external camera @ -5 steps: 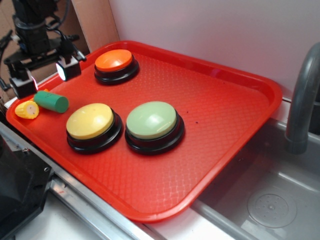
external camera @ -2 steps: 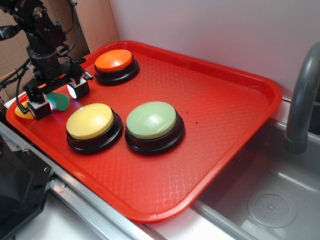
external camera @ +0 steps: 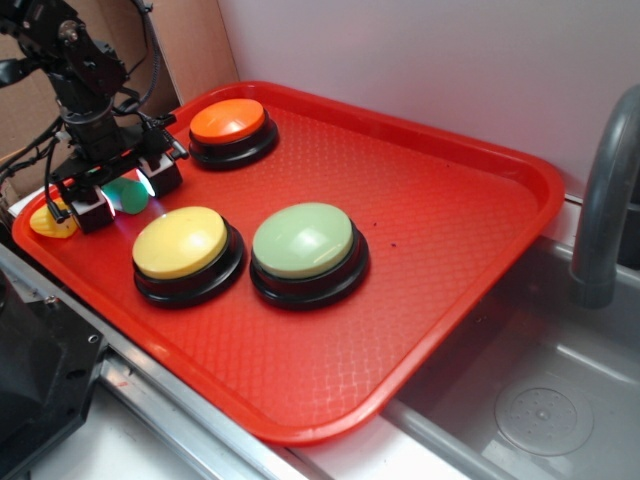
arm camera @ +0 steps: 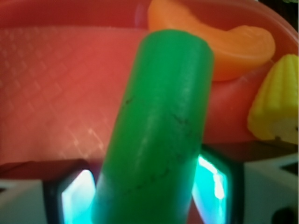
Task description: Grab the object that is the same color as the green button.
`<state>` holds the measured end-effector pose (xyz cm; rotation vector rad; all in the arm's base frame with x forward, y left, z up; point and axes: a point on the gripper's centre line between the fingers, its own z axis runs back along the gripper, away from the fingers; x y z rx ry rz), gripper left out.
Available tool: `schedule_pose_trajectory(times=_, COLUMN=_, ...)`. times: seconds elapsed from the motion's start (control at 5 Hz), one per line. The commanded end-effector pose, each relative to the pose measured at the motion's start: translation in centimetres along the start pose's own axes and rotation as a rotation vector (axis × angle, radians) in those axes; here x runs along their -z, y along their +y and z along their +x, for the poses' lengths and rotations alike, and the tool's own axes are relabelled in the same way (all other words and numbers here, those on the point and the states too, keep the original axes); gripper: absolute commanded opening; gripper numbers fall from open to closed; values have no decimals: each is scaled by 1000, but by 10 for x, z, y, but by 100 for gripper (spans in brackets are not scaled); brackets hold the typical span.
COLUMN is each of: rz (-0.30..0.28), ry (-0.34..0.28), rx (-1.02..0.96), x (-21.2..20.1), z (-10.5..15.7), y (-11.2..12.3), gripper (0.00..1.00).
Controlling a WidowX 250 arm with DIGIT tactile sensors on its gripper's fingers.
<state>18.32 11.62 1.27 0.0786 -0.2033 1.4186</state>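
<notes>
The object, a dark-green cylinder [external camera: 130, 196] [arm camera: 163, 121], lies at the left end of the red tray [external camera: 430, 210], and only a sliver of it shows in the exterior view. My gripper [external camera: 125, 194] [arm camera: 147, 196] is lowered over it and closed on it, one finger [external camera: 92, 212] on each side. In the wrist view the cylinder fills most of the gap between the lit pads [arm camera: 77, 196], tilted across it. The pale-green button [external camera: 302, 240] sits mid-tray, well right of the gripper.
A yellow corn toy [external camera: 48, 222] [arm camera: 278, 100] and an orange wedge [arm camera: 219, 44] lie just beyond the cylinder near the tray's left rim. A yellow button [external camera: 180, 242] and an orange button [external camera: 228, 120] flank the gripper. A sink [external camera: 540, 400] and faucet [external camera: 600, 200] are at right.
The gripper came down from above the tray's left corner to straddle the green cylinder, then settled slightly lower. The cylinder shifted slightly; the corn and buttons stayed where they were.
</notes>
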Motion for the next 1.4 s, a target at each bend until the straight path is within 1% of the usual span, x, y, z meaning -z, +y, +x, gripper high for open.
schedule_pose_trajectory(times=0.0, rz=-76, ry=-10, rx=346, x=-45, z=0, y=-13, gripper=0)
schedule_pose_trajectory(times=0.2, rz=-62, ry=111, rx=592, x=-77, z=-14, y=-42, gripper=0)
schedule_pose_trajectory(times=0.4, rz=-52, ry=114, rx=847, x=-109, z=-32, y=-63, gripper=0)
schedule_pose_trajectory(times=0.6, rz=-64, ry=152, rx=1084, x=-131, z=-49, y=-74, gripper=0)
schedule_pose_trajectory(times=0.8, rz=-40, ry=119, rx=1272, x=-157, z=-73, y=-80, gripper=0)
schedule_pose_trajectory(times=1.0, rz=-71, ry=127, rx=1322, x=-162, z=-80, y=-78, gripper=0)
schedule_pose_trajectory(times=1.2, rz=-95, ry=84, rx=1314, x=-162, z=-79, y=-73, gripper=0)
